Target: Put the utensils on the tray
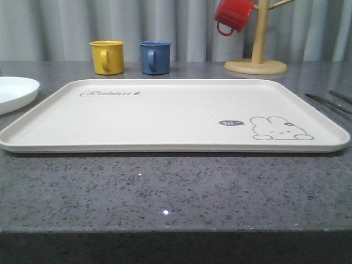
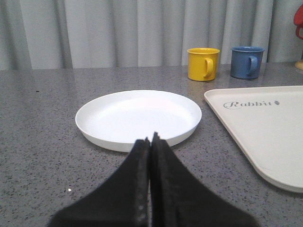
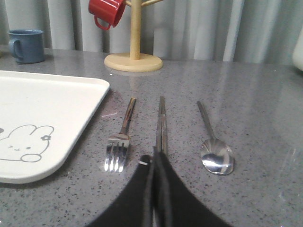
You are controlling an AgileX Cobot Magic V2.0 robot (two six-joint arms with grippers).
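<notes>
Chopsticks [image 3: 161, 124] near ends hidden behind closed right gripper [image 3: 153, 156], left gripper [image 2: 150, 142] closed, empty

The surface [image 1: 176, 187] is grey speckled stone. A cream tray [image 1: 165, 118] lies flat at its middle, with a white plate [image 2: 138, 118] just beside it on the left. Behind the tray stand a yellow mug [image 1: 107, 56] and a blue mug [image 1: 154, 56], near each other, and the round base of a wooden mug stand [image 1: 255, 66]. To the right of the tray lie a fork [image 3: 120, 137], chopsticks [image 3: 161, 124] and a spoon [image 3: 213, 142], side by side, apart.
</notes>
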